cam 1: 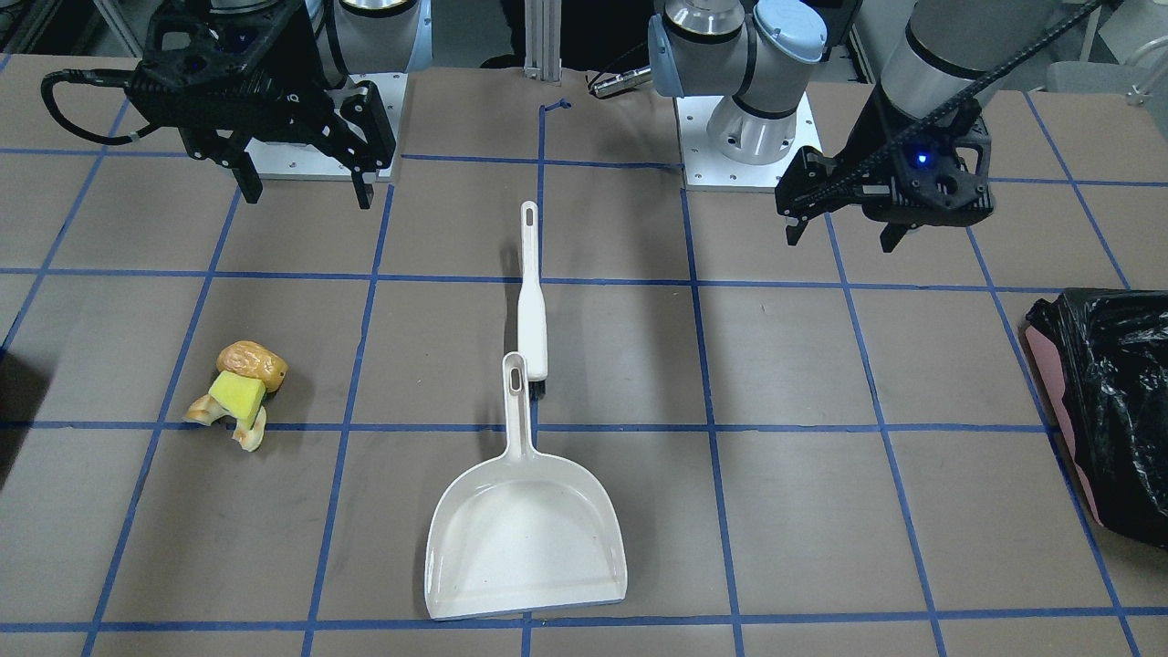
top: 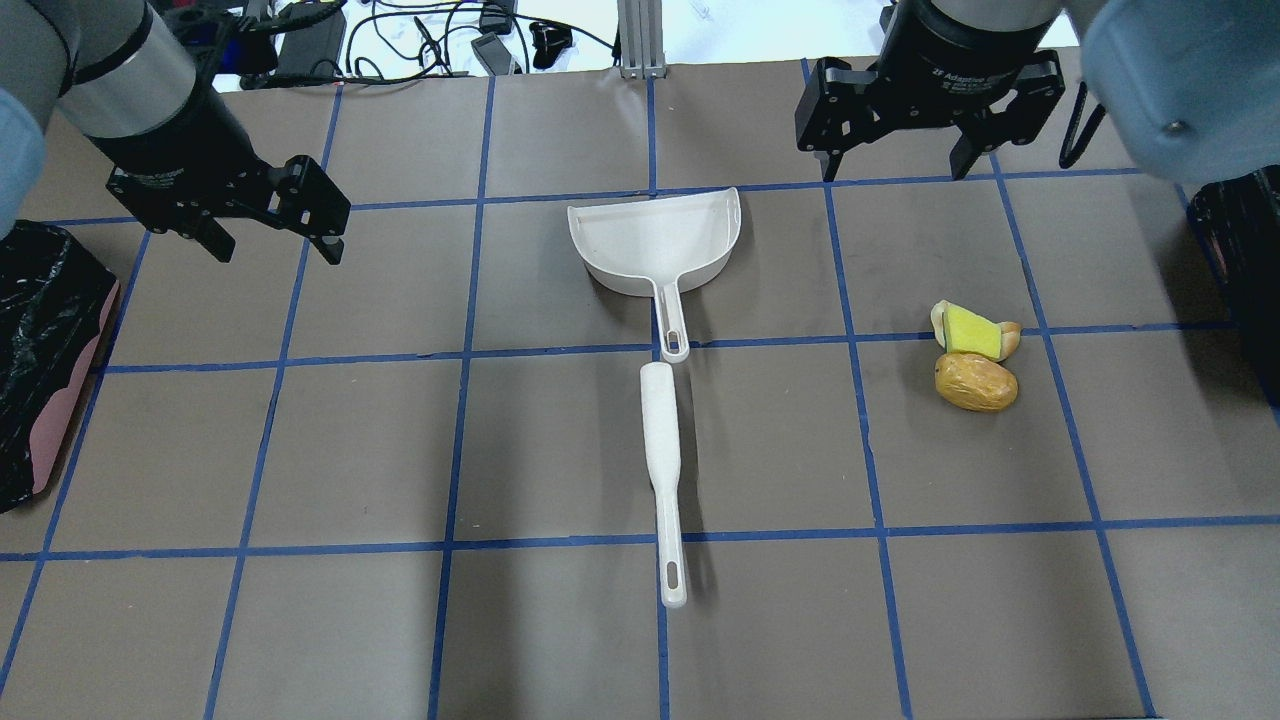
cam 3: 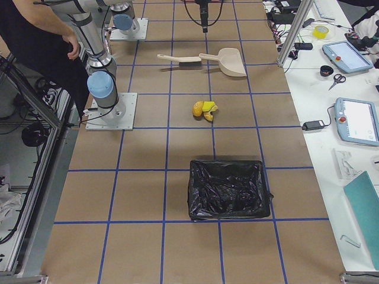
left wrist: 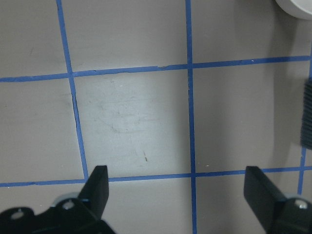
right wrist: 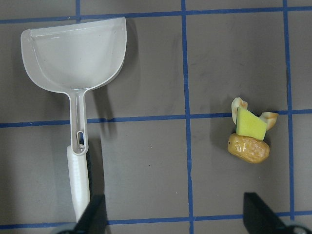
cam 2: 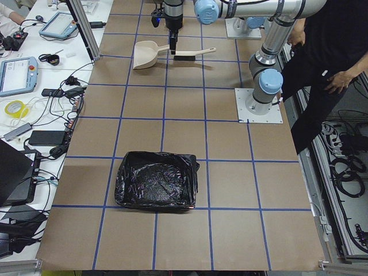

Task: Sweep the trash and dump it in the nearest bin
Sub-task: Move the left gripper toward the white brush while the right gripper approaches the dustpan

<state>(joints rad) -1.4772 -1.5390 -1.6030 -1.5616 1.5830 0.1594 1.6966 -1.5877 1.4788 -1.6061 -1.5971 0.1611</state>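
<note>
Grippers both spread wide and empty above the table [top: 560, 620], trash unswept.
My left gripper [top: 276, 245] hangs over the left half, near the pink bin [top: 55, 430] at the table's left end. My right gripper [top: 897, 168] hangs high over the right half. The trash [top: 975, 360] lies on the right half, well apart from the white dustpan [top: 655, 240] at the middle and nearer the dark bin [top: 1240, 250] at the right end. The dustpan's handle tip lies over the head of the brush [top: 662, 440], whose handle points toward my edge.
</note>
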